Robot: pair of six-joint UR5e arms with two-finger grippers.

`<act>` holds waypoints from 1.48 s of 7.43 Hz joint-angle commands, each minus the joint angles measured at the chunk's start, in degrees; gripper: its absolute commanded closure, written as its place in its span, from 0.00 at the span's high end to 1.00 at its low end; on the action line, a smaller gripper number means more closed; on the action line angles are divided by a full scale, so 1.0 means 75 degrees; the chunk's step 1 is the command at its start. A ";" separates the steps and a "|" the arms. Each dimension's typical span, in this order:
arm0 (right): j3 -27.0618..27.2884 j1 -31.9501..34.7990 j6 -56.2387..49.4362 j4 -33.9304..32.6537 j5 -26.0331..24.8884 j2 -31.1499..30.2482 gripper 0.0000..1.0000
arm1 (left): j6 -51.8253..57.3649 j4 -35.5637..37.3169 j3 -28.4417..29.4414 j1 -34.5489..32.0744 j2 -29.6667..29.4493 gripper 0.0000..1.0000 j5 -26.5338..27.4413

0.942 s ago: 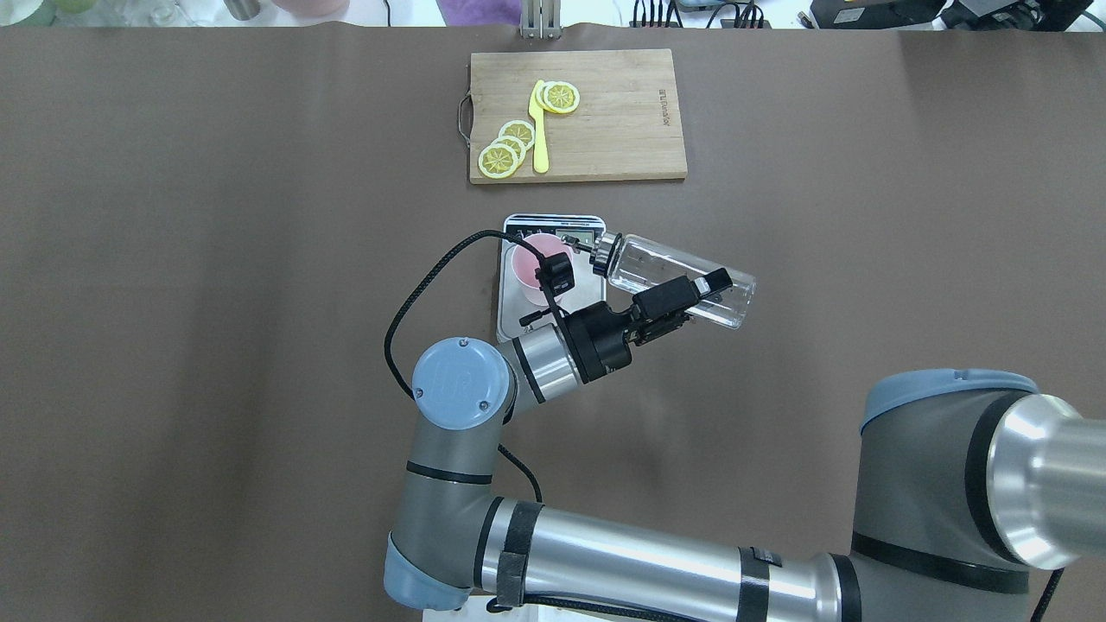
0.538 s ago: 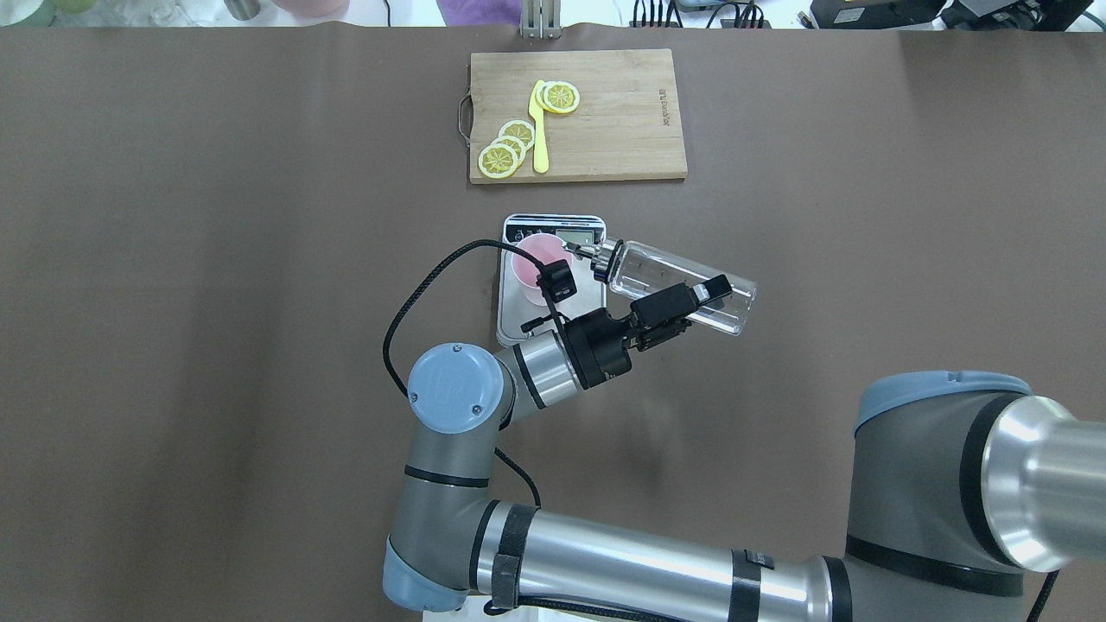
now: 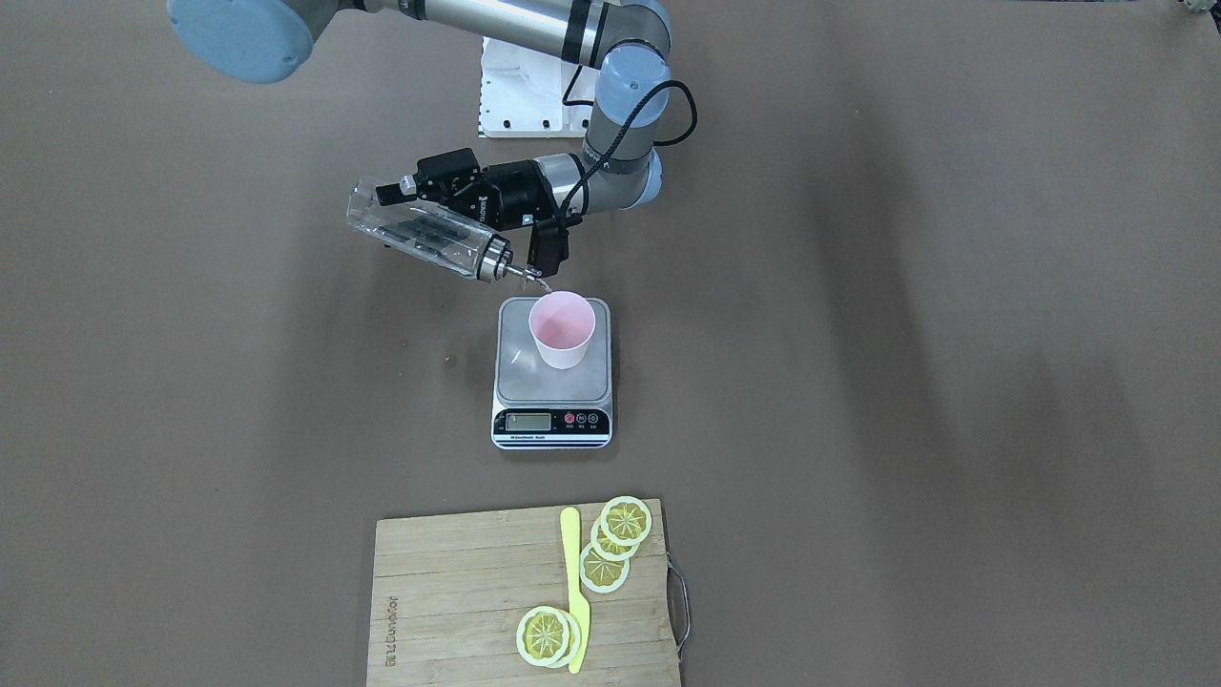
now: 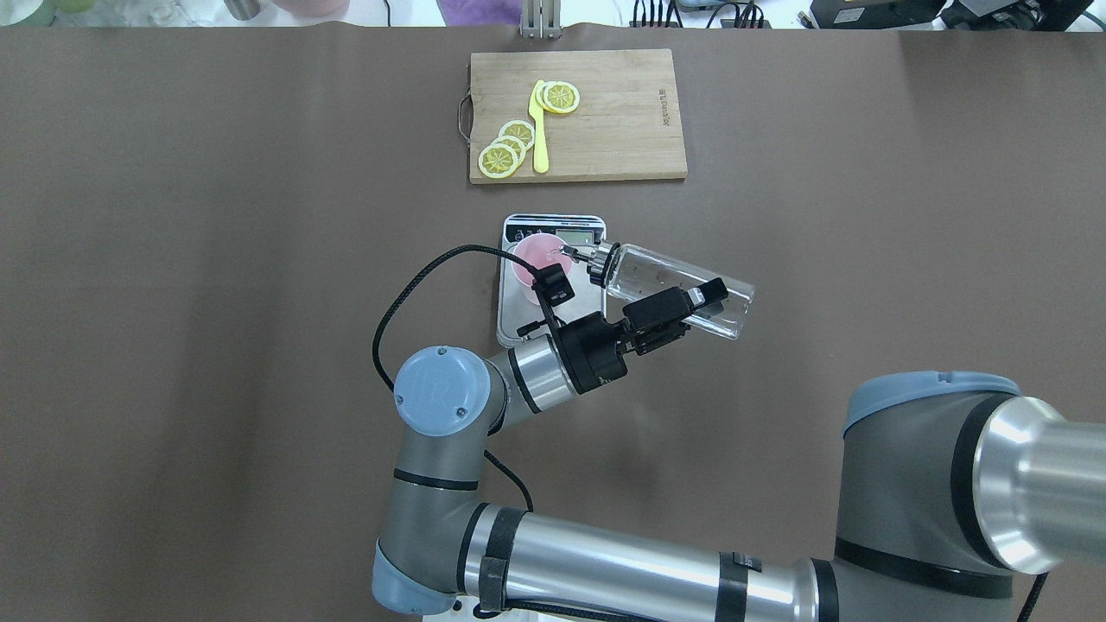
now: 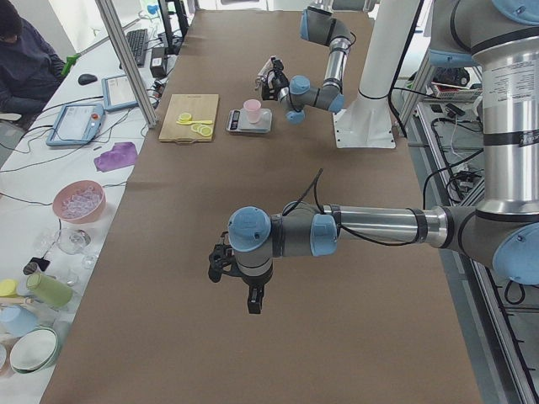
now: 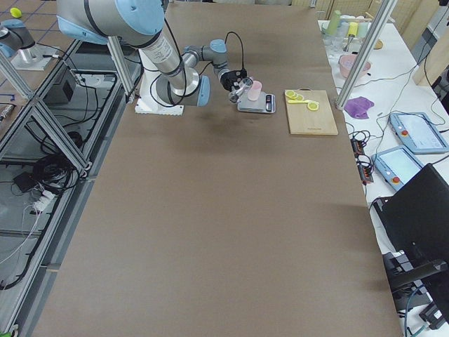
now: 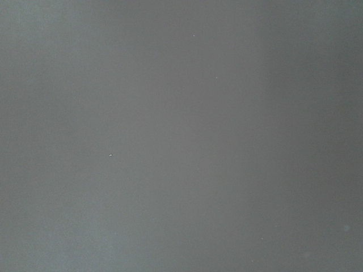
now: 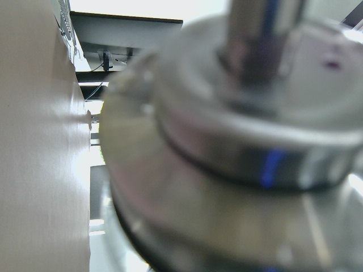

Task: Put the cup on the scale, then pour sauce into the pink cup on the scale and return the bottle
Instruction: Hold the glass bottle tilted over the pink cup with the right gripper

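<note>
The pale pink cup (image 4: 529, 257) (image 3: 563, 327) stands upright on the grey scale (image 4: 517, 318) (image 3: 548, 382). My right gripper (image 4: 696, 306) (image 3: 408, 204) is shut on the clear glass bottle (image 4: 661, 278) (image 3: 424, 234), gripping near its base. The bottle lies tilted almost flat, with its silver spout over the cup's rim on the robot's side. The right wrist view shows mostly the blurred silver cap (image 8: 238, 147). The sauce is too clear to make out. My left gripper (image 5: 221, 263) shows only in the exterior left view, far from the scale; I cannot tell if it is open or shut.
A wooden cutting board (image 4: 613, 130) (image 3: 448, 592) with lemon slices and a yellow knife (image 4: 540, 130) lies beyond the scale. The right arm's elbow (image 4: 441, 389) is raised high, away from the scale. An operator (image 5: 25, 59) sits at the far table end.
The right gripper has barely moved the bottle; the spout was already over the cup's rim. The elbow shifted left.
</note>
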 commanded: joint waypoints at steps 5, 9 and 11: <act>-0.0305 -0.0020 0.0155 -0.0131 0.0038 0.0162 0.00 | 0.0012 -0.0008 -0.0005 0.0003 0.0039 0.98 0.0000; -0.0363 -0.0032 0.0202 -0.0131 0.0050 0.0162 0.00 | 0.0012 -0.0008 -0.0005 0.0003 0.0039 0.98 0.0000; -0.0376 -0.0044 0.0213 -0.0120 0.0050 0.0162 0.00 | 0.0012 -0.0008 -0.0005 0.0003 0.0039 0.98 0.0000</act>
